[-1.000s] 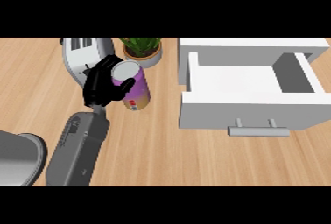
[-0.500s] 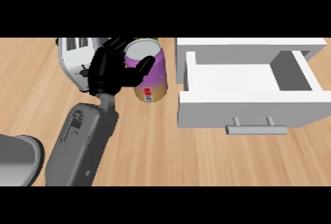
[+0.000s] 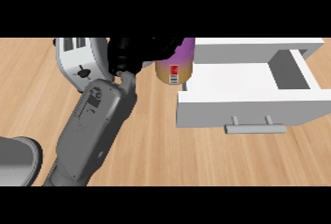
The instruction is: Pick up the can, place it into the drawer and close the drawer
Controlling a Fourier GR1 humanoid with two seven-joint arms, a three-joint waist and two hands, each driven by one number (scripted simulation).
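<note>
My left hand (image 3: 137, 51) is black and sits at the top of the head view, its fingers curled round the can (image 3: 176, 65). The can fades from purple to tan and has a small red label. It hangs lifted above the wooden counter, just left of the white drawer's (image 3: 249, 113) left wall, partly hidden by the hand. The drawer stands pulled open with nothing visible inside it, and its grey handle (image 3: 255, 128) faces me. My grey left forearm (image 3: 93, 127) runs up from the lower left edge. My right hand does not show.
A silver toaster (image 3: 79, 59) stands at the back left, right beside my hand. A grey rounded object (image 3: 16, 162) lies at the lower left edge. Bare wooden counter (image 3: 194, 162) stretches in front of the drawer.
My left hand has lifted the can off the counter and carried it up and to the right, toward the drawer's left side. The potted plant is now hidden.
</note>
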